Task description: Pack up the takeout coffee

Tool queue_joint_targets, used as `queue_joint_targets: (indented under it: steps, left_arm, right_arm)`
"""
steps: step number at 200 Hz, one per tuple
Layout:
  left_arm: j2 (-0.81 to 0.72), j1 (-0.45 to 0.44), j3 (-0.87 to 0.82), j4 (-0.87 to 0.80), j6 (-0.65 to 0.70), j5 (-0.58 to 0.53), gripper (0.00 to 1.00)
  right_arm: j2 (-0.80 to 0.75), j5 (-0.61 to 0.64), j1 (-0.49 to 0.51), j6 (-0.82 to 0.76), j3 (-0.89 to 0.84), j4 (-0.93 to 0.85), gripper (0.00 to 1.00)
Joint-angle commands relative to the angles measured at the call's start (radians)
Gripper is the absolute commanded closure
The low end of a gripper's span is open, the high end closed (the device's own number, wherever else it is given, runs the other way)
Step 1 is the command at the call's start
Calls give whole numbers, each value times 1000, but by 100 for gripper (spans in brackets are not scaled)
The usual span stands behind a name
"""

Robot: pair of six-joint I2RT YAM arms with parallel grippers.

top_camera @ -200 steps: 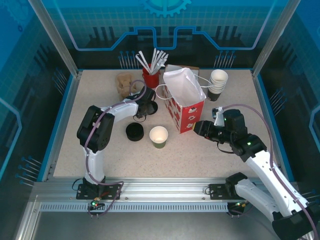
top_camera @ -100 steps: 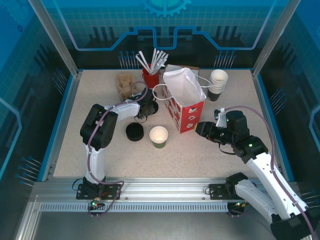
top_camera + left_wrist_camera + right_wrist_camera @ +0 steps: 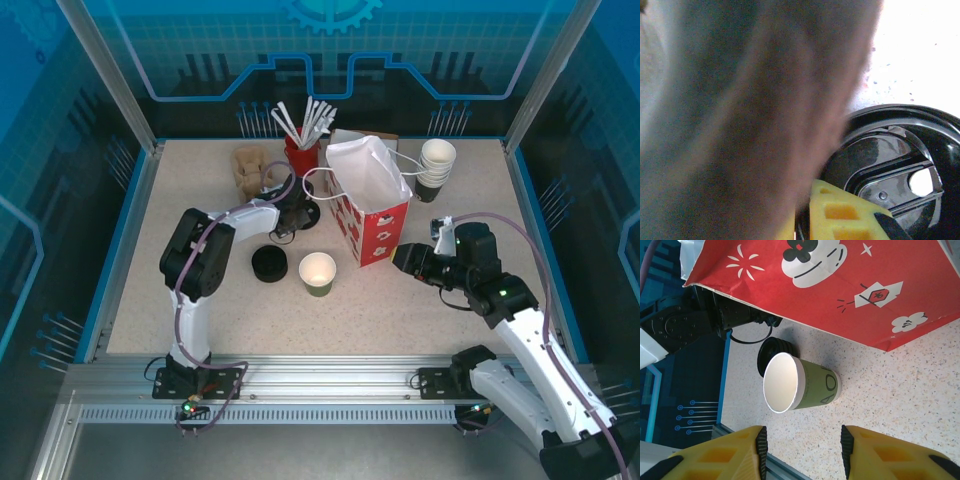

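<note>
The olive-green paper cup (image 3: pixel 816 388), lying sideways in the right wrist view, carries large dark outline characters on its side that read roughly as "40" and an "O". The red paper bag (image 3: pixel 765 285) bears white cartoon drawings and a diamond sign whose mark cannot be read.

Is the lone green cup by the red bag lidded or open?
Open: the green cup shows its white inside to the rim; a black lid lies beside it, apart.
</note>
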Motion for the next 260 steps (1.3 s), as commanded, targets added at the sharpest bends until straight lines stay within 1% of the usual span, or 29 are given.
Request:
queue_joint_targets:
  steps: [1, 50, 83, 115, 119, 145, 166, 181, 202, 227, 260]
  left_arm:
    - [-90, -2, -11, -13, 45, -10, 89]
    - [-250, -18, -50, -86, 100, -31, 88]
    - [-391, -20, -104, -144, 130, -46, 88]
    - [-541, -23, -147, -228, 161, -46, 88]
    - [-560, -25, -152, -240, 165, -47, 88]
    - [-684, -51, -172, -331, 197, -57, 88]
    - [-777, -97, -183, -403, 221, -70, 87]
    - [-830, -140, -186, -457, 220, -79, 88]
    - [-886, -221, -194, -512, 200, -100, 88]
    - [-924, -305, -203, -545, 157, -108, 88]
    - [-927, -397, -197, -551, 110, -115, 88]
  right_arm:
    - [-18, -26, -15, -13, -5, -20, 54]
    - [-37, -25, -14, -22, 39, -46, 54]
    - [-23, -26, 12, -15, 73, -42, 54]
    - [30, 9, 94, -3, 128, -34, 52]
    - [39, 17, 104, -4, 166, -35, 52]
    - [104, 65, 195, -3, 257, -43, 51]
    - [166, 103, 262, -3, 342, -65, 51]
    - [210, 106, 304, 3, 392, -70, 50]
    - [266, 122, 370, 5, 447, -64, 49]
    - [318, 142, 429, 8, 482, -54, 47]
    - [370, 169, 479, 2, 496, -57, 45]
